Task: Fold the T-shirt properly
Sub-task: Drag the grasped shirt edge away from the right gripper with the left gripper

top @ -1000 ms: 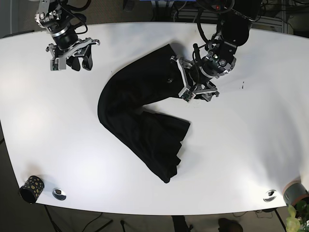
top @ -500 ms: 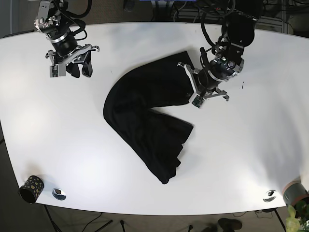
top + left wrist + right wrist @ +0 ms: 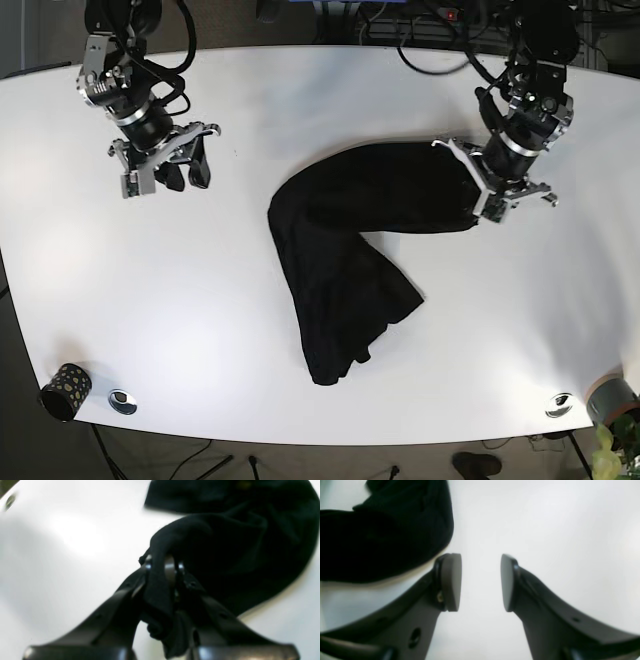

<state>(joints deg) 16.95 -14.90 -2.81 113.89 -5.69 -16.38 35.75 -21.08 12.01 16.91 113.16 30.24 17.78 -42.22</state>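
Observation:
The black T-shirt [image 3: 350, 250] lies bunched in a bent strip across the middle of the white table [image 3: 300, 400]. My left gripper [image 3: 478, 190] is shut on the shirt's right end; in the left wrist view the pads [image 3: 170, 567] pinch a fold of black cloth [image 3: 225, 542]. My right gripper [image 3: 168, 172] is open and empty over the bare table at the upper left, well apart from the shirt. In the right wrist view its fingers [image 3: 450, 582] stand wide apart, with the shirt [image 3: 382, 535] at the upper left.
A dark patterned cup [image 3: 65, 390] and a round metal insert [image 3: 122, 401] sit at the table's front left corner. Another metal insert [image 3: 558, 404] and a grey pot with a plant [image 3: 612, 405] are at the front right.
My left gripper has pulled the shirt's end to the right, dragging the shirt's upper part rightwards, while its near end stays about in place. My right gripper has moved down and right, still open.

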